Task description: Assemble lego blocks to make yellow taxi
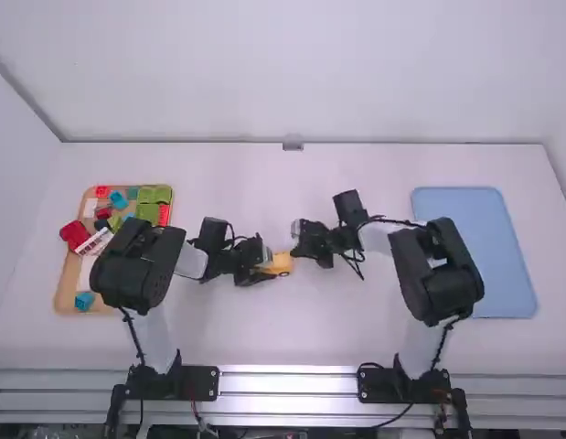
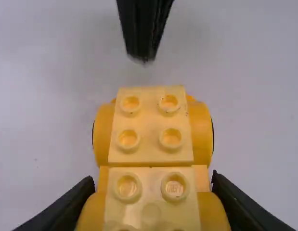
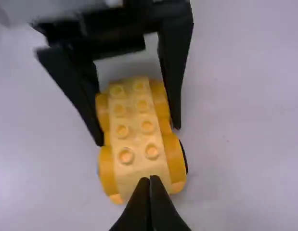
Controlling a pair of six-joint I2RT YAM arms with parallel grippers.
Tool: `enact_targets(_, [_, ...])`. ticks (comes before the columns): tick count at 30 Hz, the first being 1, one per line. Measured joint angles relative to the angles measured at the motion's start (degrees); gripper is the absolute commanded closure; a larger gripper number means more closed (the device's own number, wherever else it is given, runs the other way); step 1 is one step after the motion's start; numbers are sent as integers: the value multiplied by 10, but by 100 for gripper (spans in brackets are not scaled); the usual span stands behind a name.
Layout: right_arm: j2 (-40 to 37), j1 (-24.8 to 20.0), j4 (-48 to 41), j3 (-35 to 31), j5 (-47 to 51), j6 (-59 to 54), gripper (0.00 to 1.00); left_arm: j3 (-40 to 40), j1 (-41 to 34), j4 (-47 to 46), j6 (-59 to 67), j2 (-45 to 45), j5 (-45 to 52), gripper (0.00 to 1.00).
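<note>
The yellow block car is on the table near the middle, with my left gripper around its left part. In the left wrist view, the fingers of that gripper press on both sides of the studded yellow body, its studs facing up. Round yellow wheel parts stick out on each side. My right gripper is just off the car's free end; in the right wrist view this gripper has its fingertips together, holding nothing, close to the yellow car.
At the left, a wooden tray holds several red, green, blue and white blocks, partly behind the left arm. A blue tray lies at the right, beside the right arm's elbow.
</note>
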Motion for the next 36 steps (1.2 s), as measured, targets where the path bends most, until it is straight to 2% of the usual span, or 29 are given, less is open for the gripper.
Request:
enact_targets(4, [-11,-19,-2,0,-52,-39,100,0,0,0,0,0,0,52])
enact_targets(9, [-5,9,19,0,-78,-53,100,0,0,0,0,0,0,53])
enact_targets(13, [33,34,76,1,-63,-8,100,0,0,0,0,0,0,53])
enact_targets(16, [65,43,74,1,-51,22,100,0,0,-1,0,0,1,53])
enact_targets(22, [63,53,44,13,-32,46,100,0,0,-2,0,0,2,55])
enact_targets(28, [59,46,52,12,-42,41,100,0,0,5,0,0,-1,53])
enact_targets(30, [45,26,37,6,-69,32,82,0,0,12,0,0,-2,51])
enact_targets(31, [27,5,25,3,-90,32,42,0,0,24,0,0,-3,51])
enact_targets(33, [-8,-29,9,2,-110,33,2,0,-1,33,0,0,-2,50])
enact_targets(35, [-55,-66,-16,2,-116,36,2,0,-2,42,0,0,3,51])
enact_targets(36, [-58,-68,-18,2,-116,36,2,0,-2,42,0,0,3,51])
